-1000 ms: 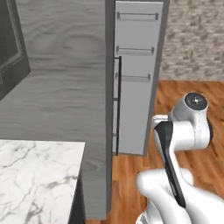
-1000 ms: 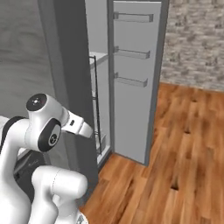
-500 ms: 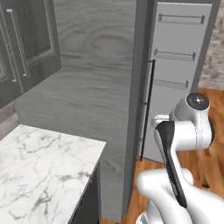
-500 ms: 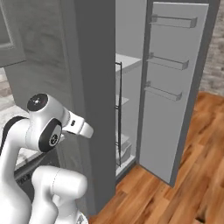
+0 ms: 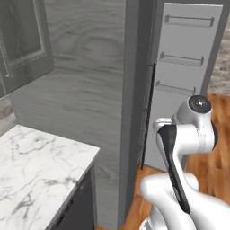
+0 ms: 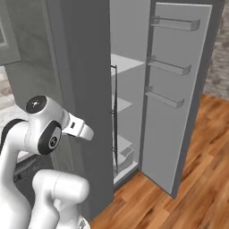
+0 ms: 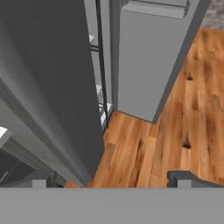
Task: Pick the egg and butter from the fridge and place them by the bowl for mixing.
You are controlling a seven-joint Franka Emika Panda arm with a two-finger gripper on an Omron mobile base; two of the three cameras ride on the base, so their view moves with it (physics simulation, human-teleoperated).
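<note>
Driven further right since a second ago, so fridge (image 6: 85, 89) now at 12 o'clock, door (image 6: 179, 94) swung open. Gripper (image 7: 111, 177) spread wide, grasping nothing. Shelves (image 6: 121, 105) half hidden by dark side wall; egg and butter impossible to make out.

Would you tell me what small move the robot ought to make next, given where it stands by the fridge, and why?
Probably drive the base a little further round to face the opening. The fridge stands open, its door swung wide, yet its dark side panel hides most of the shelves. The gripper is open, holds nothing and points at the wooden floor. No egg or butter can be made out yet.
</note>
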